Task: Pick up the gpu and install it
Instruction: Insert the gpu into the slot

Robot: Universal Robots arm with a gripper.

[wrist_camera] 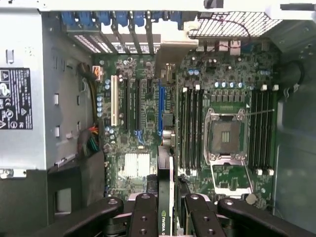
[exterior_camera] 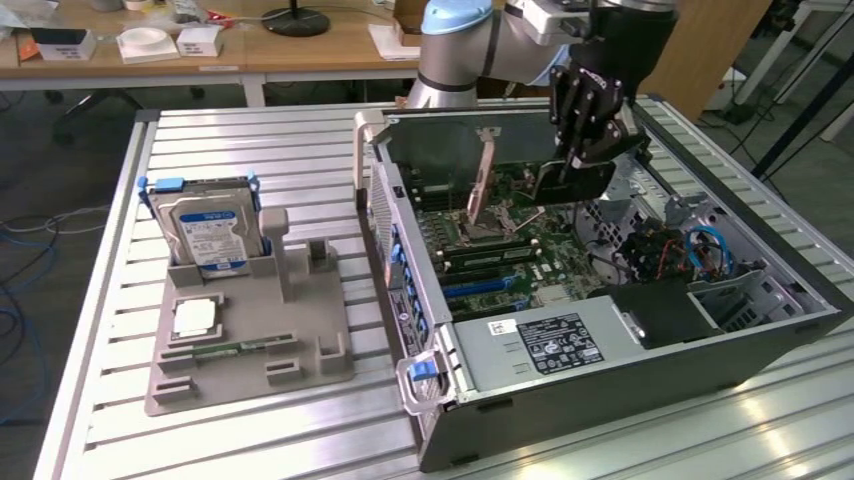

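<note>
Presently, the end effector (exterior_camera: pixel 589 150) is seen pinching the gpu (exterior_camera: pixel 571 186) between its fingers. The card is carried edge-down inside the open computer case (exterior_camera: pixel 787 300), above the motherboard (wrist_camera: pixel 143 118) and not yet seated. Judged from the wrist view, the card lies roughly in line with the blue slot (wrist_camera: pixel 161 111), but a small skew could drive its connector onto neighbouring components instead of into the slot. The card's far end might be caught on the case's rear wall if it is lowered tilted. A slip in the narrow grip could drop it onto the CPU socket (wrist_camera: pixel 224 136) close by. Well apart, the hard drive (exterior_camera: pixel 207 235) stands in its grey holder (exterior_camera: pixel 267 360) on the worktop (exterior_camera: pixel 267 140).
</note>
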